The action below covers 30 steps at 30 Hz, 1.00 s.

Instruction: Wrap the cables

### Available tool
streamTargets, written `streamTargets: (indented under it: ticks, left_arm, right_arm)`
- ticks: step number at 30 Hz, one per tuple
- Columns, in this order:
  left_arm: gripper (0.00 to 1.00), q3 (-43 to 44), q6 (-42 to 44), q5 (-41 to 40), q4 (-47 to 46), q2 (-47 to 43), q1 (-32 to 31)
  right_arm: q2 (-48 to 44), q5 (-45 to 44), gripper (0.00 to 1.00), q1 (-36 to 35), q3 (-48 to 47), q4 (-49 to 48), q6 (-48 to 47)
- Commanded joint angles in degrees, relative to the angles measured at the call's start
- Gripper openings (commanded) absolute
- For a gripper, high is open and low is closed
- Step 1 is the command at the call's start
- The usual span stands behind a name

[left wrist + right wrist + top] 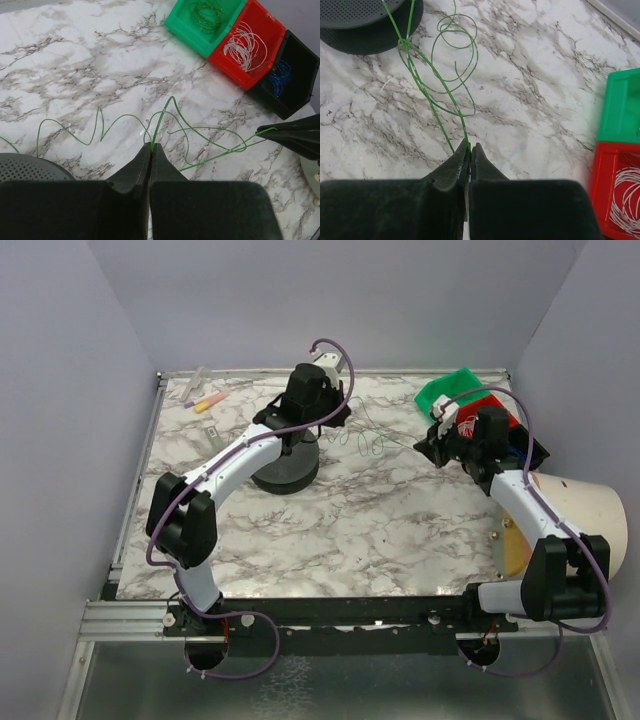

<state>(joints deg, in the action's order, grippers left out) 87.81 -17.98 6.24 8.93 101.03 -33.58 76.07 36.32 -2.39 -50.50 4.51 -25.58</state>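
A thin green cable [165, 107] hangs in loose curls above the marble table [380, 520] between my two grippers. It shows as a faint grey strand [365, 440] from above. My left gripper [151, 146] is shut on one part of it, just right of the black spool [285, 470]. My right gripper [469, 146] is shut on the other end, and its tip [262, 132] shows at the right of the left wrist view. From there the cable [452, 50] loops back toward the spool [365, 30]. More coiled cables lie in the bins: green [206, 12], white [245, 46], blue [280, 75].
A green bin [192, 32], a red bin [260, 20] and a black bin [300, 65] stand in a row at the back right. A white bucket [585, 515] sits off the table's right edge. Coloured markers [205, 402] lie at the back left.
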Motion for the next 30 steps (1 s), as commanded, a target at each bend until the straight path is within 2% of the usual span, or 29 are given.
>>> streamTargets:
  ticks: [1,5,8,12,16,19,21,24,26,30]
  left_arm:
    - [0.0,-0.59,-1.63,-4.14,-0.46,-3.22,2.57]
    - [0.02,0.6,-2.38,-5.83,0.52,-3.67,4.08]
    - [0.13,1.89,-2.56,-8.89,1.71,-3.56,5.19]
    - [0.23,2.01,-2.48,-10.28,2.17,-3.56,5.82]
    - [0.24,1.14,-1.66,-10.12,1.99,-3.27,5.9]
    - [0.38,-0.01,-0.08,0.39,-0.01,-2.34,5.7]
    - [0.53,-0.26,1.59,8.28,-0.62,-1.33,4.37]
    - [0.67,-2.09,3.84,15.92,-1.94,-0.98,1.98]
    - [0.72,-4.17,6.92,20.73,-4.0,-1.7,-0.06]
    - [0.81,-7.87,14.14,23.96,-3.57,-3.12,-5.51]
  right_arm:
    - [1.39,4.13,0.0,1.23,-0.47,5.84,-5.91]
    - [1.2,10.37,0.0,-0.01,-0.33,10.12,-13.32]
    - [1.35,12.11,0.0,-0.88,-0.4,13.74,-19.05]
    - [0.96,15.84,0.0,-1.32,-0.22,17.36,-24.9]
    - [-0.15,19.25,0.01,-1.4,-0.06,18.46,-26.42]
    - [-0.87,19.74,0.0,-1.43,0.02,18.24,-26.52]
    - [-1.32,20.77,0.01,-1.43,0.13,18.72,-27.12]
    - [-2.08,21.49,0.0,-1.43,0.19,18.94,-27.67]
    - [-2.1,21.05,0.01,-1.43,0.08,18.44,-26.89]
    - [-1.48,21.21,0.01,-1.34,-0.31,18.17,-25.58]
